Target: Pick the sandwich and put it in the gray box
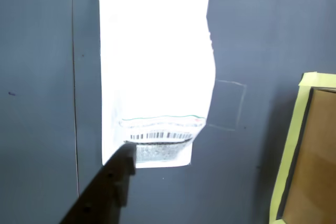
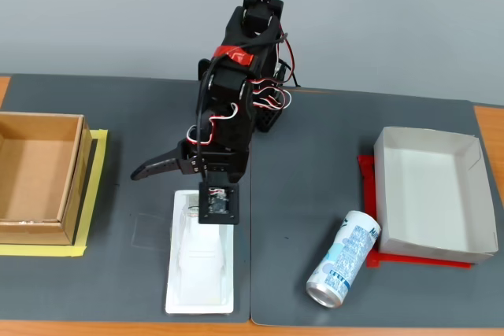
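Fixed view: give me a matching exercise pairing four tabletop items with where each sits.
Things:
1. flat white plastic sandwich package
2. pale gray shallow card box
3. brown cardboard box
4. white-and-blue drink can

Places:
A. lying on its side, front right of centre
B. far left, on yellow tape
C. right, on a red base
D. front centre, under the arm's wrist

Pairs: 1-D, 2-C, 3-B, 4-A

Flat white sandwich (image 2: 201,261), empty gray box (image 2: 431,194)

White sandwich (image 2: 200,261), white-and-blue can (image 2: 344,258)
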`<move>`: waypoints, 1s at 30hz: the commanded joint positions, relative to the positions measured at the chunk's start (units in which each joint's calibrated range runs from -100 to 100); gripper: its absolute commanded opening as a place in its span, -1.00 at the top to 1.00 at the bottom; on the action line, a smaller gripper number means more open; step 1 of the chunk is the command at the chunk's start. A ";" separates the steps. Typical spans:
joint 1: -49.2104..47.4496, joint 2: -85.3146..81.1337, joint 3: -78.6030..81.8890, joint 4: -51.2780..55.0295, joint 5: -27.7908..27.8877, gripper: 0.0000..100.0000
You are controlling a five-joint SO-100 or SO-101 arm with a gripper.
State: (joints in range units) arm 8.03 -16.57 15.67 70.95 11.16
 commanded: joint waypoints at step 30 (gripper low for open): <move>-6.65 12.79 -10.02 -0.81 -1.91 -0.25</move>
State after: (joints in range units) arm 0.81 -3.65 7.50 70.08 8.96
